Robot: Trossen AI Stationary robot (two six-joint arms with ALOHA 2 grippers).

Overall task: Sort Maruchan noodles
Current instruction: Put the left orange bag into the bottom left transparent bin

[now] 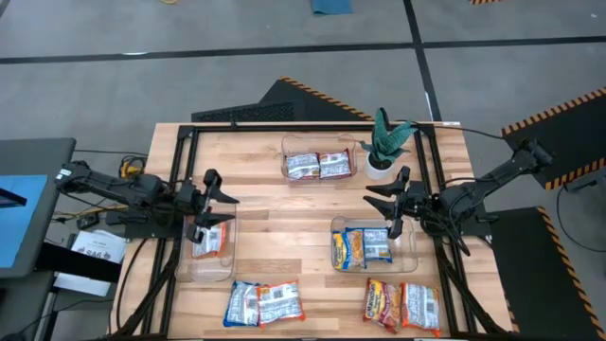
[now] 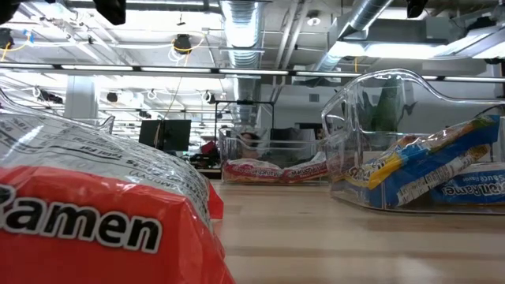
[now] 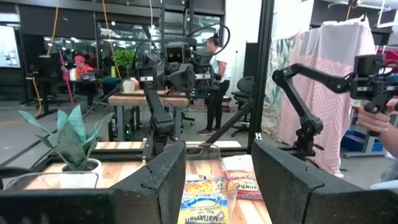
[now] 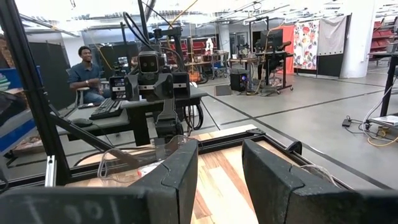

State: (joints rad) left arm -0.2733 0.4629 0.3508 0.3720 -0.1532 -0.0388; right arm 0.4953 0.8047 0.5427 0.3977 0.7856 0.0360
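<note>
Maruchan noodle packets lie in three clear bins and on the table. Two whitish-red packets [image 1: 317,166] fill the far bin. An orange one [image 1: 208,242] lies in the left bin. Blue and yellow ones [image 1: 363,248] lie in the right bin. A blue [image 1: 242,303] and an orange-red packet [image 1: 281,301] rest flat at the near edge, and two red ones [image 1: 402,305] at the near right. My left gripper [image 1: 230,208] hovers open over the left bin's far end, empty. My right gripper [image 1: 374,201] hovers open past the right bin's far side, empty.
A green potted plant [image 1: 383,142] stands at the far right, close to my right gripper. Black frame rails [image 1: 180,189] run along the table's left and right sides. Bare wood [image 1: 284,227] lies between the bins. In the low view an orange-red packet [image 2: 95,221] fills the left foreground.
</note>
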